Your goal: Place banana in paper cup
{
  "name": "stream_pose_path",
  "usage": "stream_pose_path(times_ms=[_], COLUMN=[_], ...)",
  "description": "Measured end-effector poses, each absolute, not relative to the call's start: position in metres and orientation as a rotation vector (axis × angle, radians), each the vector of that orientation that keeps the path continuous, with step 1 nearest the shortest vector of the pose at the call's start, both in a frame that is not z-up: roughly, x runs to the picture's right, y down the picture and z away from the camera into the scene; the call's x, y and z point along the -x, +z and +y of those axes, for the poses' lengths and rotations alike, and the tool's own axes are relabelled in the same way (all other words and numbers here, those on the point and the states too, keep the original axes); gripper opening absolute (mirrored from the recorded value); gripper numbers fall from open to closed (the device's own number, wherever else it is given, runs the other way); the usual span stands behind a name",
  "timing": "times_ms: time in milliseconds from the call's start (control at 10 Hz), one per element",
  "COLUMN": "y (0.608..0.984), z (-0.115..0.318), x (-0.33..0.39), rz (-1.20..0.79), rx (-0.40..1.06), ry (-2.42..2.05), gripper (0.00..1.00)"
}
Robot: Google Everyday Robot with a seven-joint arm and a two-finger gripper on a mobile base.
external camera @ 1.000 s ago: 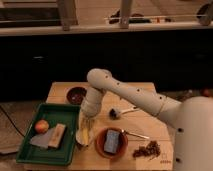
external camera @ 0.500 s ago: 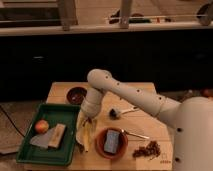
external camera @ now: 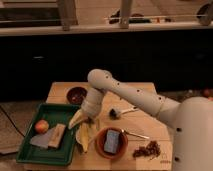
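Observation:
The banana (external camera: pixel 82 136), long, yellow, lies at the table's front left, between the green tray (external camera: pixel 30 152) and the orange-brown bowl (external camera: pixel 100 145). My gripper (external camera: pixel 86 118) hangs from the white arm straight over the banana's upper end, well above it and not touching it. It does not hold the banana. No small white paper cup shows; it may be behind the arm.
The green tray holds an orange-red fruit (external camera: pixel 41 126), a grey sheet (external camera: pixel 39 141) and a brown bar (external camera: pixel 57 135). A dark brown bowl (external camera: pixel 76 95) stands at the back left. The orange-brown bowl holds a blue-grey block (external camera: pixel 112 141). A dark scoop (external camera: pixel 115 114), a utensil (external camera: pixel 132 134) and a dark cluster (external camera: pixel 147 149) lie to the right.
My gripper has stayed at the same height above the table. My gripper's finger has opened out to the left, toward the tray.

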State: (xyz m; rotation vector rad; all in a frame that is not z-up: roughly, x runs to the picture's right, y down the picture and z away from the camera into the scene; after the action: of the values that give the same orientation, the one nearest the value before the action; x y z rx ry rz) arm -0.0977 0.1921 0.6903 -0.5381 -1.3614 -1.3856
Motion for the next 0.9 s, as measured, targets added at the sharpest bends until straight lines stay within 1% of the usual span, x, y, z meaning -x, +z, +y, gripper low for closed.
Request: stream_pose_path(times_ms=[900], y=[0.6860], z=[0.1871], x=[0.0973], rz=[-1.371], rx=[0.526], ry=[-1.412], gripper=[0.80])
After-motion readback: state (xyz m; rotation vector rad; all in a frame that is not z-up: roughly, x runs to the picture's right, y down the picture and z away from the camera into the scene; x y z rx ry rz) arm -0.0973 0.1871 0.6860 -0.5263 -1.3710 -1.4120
